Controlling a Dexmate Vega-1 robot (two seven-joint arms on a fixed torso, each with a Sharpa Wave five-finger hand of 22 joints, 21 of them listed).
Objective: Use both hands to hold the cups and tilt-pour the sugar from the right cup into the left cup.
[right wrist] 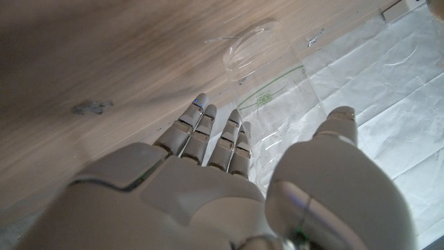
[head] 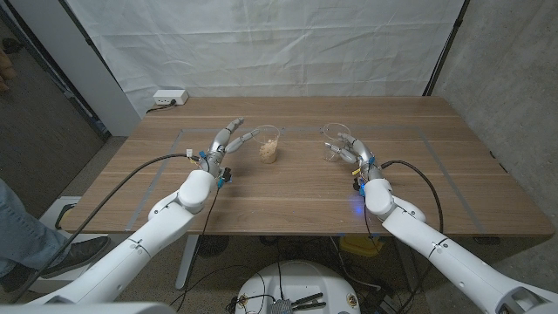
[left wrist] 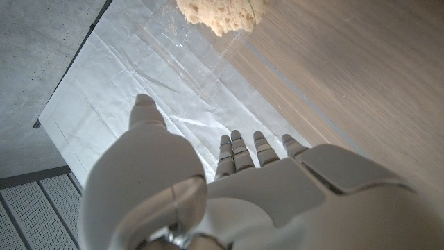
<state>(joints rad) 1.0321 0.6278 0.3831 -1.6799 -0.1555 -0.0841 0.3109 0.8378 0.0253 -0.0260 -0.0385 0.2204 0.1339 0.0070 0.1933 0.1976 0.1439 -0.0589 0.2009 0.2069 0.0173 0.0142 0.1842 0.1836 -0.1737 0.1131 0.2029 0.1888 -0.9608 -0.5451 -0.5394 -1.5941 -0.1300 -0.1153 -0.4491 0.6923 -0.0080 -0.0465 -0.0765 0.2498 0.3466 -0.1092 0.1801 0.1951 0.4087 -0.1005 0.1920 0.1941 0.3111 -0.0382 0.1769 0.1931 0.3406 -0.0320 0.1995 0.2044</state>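
Observation:
The left cup (head: 269, 145) is clear plastic, stands on the table and holds a heap of pale brown sugar (left wrist: 220, 15). My left hand (head: 225, 142) is just left of it, its fingers (left wrist: 243, 149) straight and spread toward the cup, holding nothing. The right cup (head: 334, 140) is clear and looks empty; in the right wrist view the cup (right wrist: 277, 90) lies ahead of the gap between thumb and fingers. My right hand (head: 354, 157) is close beside it at the near right, fingers (right wrist: 208, 128) straight; I cannot tell whether they touch the cup.
Tape lines (head: 174, 144) mark a rectangle on the wooden table (head: 288, 196). A white power strip (head: 170, 98) sits at the far left corner. A white backdrop (head: 261, 44) hangs behind. A person's leg (head: 22, 235) is at the left edge.

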